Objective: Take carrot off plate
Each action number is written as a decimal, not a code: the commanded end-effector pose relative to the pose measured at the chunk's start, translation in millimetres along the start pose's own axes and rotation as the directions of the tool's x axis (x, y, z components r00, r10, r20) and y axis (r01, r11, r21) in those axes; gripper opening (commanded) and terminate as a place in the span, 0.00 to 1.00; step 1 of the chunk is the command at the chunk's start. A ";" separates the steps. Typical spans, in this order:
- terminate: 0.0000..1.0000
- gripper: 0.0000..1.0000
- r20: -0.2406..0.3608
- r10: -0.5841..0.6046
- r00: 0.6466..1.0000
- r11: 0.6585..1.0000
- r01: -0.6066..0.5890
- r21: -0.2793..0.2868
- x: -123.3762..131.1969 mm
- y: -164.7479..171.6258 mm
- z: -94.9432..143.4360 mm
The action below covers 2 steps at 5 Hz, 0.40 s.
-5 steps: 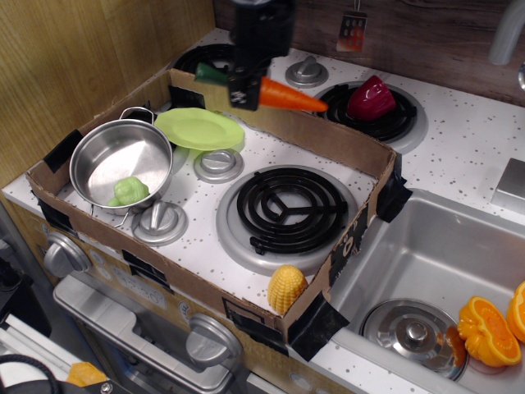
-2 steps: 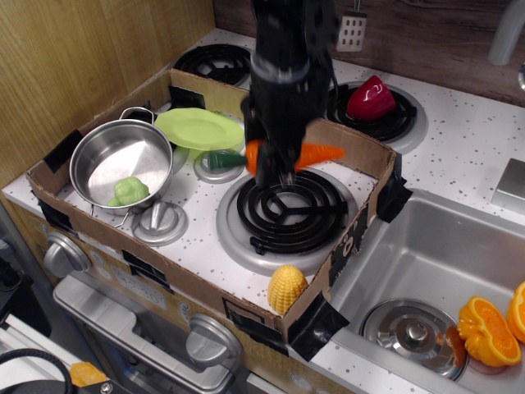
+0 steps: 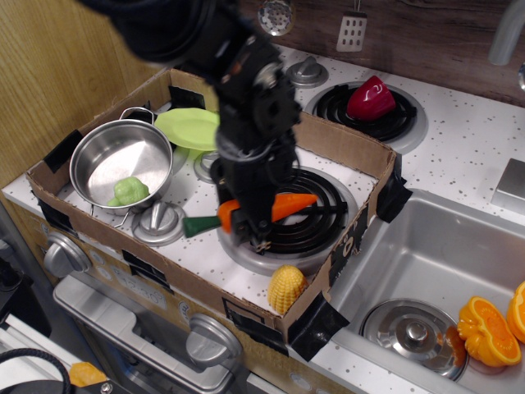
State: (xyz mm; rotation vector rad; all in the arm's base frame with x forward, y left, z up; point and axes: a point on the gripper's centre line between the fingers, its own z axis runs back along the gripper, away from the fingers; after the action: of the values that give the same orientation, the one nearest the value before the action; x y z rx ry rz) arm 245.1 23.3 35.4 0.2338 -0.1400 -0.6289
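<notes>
Gripper: your gripper [image 3: 250,220] hangs low over the front burner [image 3: 287,215], near the front edge of the stove top, and its fingers are clamped on the carrot.
Carrot: you have the carrot [image 3: 283,206] pinched near its middle. It lies roughly level, its orange tip pointing toward the right edge and its dark green stem end sticking out toward the left edge. You cannot tell from this view whether it touches the burner coil or sits just above it.
Plate: the lime-green plate [image 3: 189,127] rests toward the back left of the cardboard tray, partly hidden behind your arm, well apart from the carrot. The part of it you can see is bare.
Arm: the black arm [image 3: 238,74] comes in from the back left corner and crosses over the plate's right side.
Cardboard tray: the low cardboard wall [image 3: 349,152] rings the left half of the stove top, taped with black at its corners.
Pot: the steel pot [image 3: 121,168] stands near the left edge, beside the plate, with a small green toy [image 3: 130,192] inside it.
Corn: a yellow corn cob [image 3: 286,288] leans at the tray's front wall, close below your gripper.
Red pepper: it [image 3: 371,98] sits on the back right burner, outside the tray.
Sink: the sink [image 3: 447,271] at the right edge holds orange fruit halves [image 3: 489,328] near its front right corner.
</notes>
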 end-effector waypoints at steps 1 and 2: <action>0.00 0.00 0.067 -0.027 0.997 0.997 0.021 0.079 -3.9 19.2 6.4; 0.00 1.00 0.105 -0.069 0.992 0.994 0.060 0.087 -3.0 24.9 5.6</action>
State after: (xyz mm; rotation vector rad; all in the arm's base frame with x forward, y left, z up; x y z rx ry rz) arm 237.7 44.3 33.3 0.2640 -0.2317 -0.6988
